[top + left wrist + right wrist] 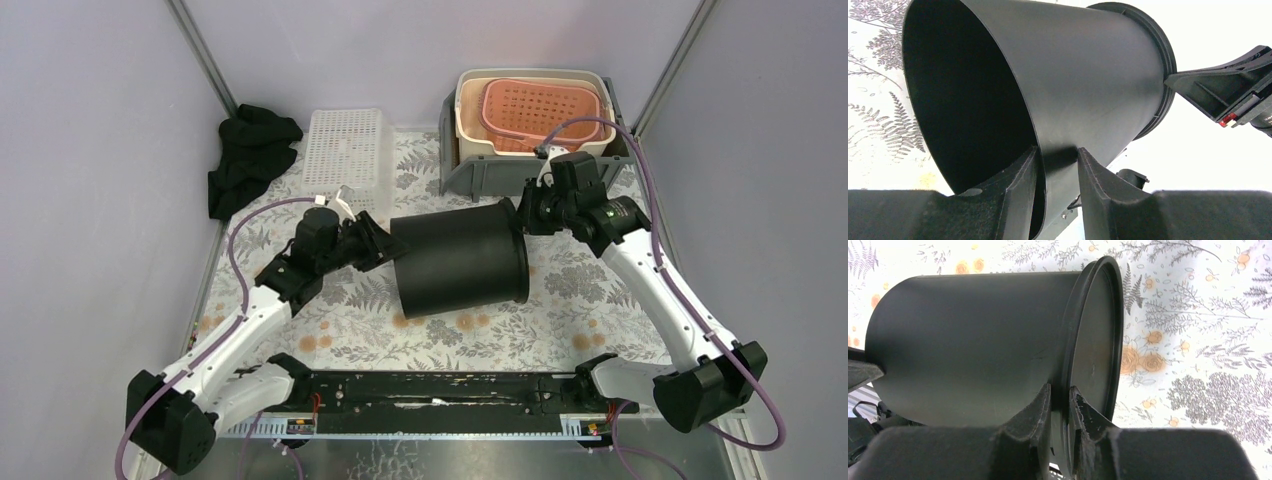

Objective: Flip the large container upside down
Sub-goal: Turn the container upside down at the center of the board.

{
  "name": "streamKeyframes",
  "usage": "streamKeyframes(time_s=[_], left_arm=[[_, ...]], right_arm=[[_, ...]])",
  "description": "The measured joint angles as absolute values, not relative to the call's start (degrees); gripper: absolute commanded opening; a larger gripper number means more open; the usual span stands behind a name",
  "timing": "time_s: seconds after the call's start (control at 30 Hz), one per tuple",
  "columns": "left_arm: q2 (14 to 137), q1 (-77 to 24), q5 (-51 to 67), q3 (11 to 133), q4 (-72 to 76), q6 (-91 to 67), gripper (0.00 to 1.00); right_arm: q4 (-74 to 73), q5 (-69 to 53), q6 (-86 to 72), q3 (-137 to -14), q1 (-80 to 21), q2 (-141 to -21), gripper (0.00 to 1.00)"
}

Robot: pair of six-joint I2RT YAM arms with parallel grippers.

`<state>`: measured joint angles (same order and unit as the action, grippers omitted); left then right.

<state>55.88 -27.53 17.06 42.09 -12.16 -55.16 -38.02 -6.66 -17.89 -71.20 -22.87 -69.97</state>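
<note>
At the middle of the table, seen from above, the black container is on its side, held between the left gripper at its open end and the right gripper at its closed end. The left wrist view shows the left jaws narrowed on the container's wall, one finger inside the mouth and one outside. The right wrist view shows the right jaws pinched tight on the flange around the closed end.
</note>
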Motion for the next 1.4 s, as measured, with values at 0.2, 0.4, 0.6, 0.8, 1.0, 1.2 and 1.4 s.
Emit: streamKeyframes(time_s=[0.2, 0.4, 0.6, 0.8, 1.0, 1.2, 1.4], left_arm=[[58.24, -27.57, 18.06, 41.6, -8.25, -55.83, 0.41], [62.65, -30.0, 17.3, 41.6, -2.9, -56.47, 0.4], [67.79, -35.31, 14.79, 41.82, 2.48, -58.37, 0.4], [74.37, -39.62, 13.02, 42.26, 4.32, -58.22, 0.39], [80.03, -40.95, 12.19, 39.86, 4.16, -57.84, 0.39], [81.71, -40.88, 11.97, 38.59, 4.34, -57.87, 0.38], [81.78, -40.88, 11.46, 38.44, 4.1, -57.67, 0.38]], right_arm=[[-44.64, -5.28, -17.43, -75.57, -22.87, -69.97, 0.06], [-49.6, -3.46, -16.25, -81.65, -22.85, -69.71, 0.06], [-54.94, -0.84, -14.35, -87.85, -22.46, -69.28, 0.06], [-55.61, -2.22, -14.13, -92.31, -22.52, -68.82, 0.06], [-56.03, -4.43, -15.18, -92.73, -22.65, -69.04, 0.05], [-51.75, -7.33, -15.86, -90.11, -22.72, -68.66, 0.04], [-45.21, -10.63, -16.58, -86.17, -22.79, -67.75, 0.04]])
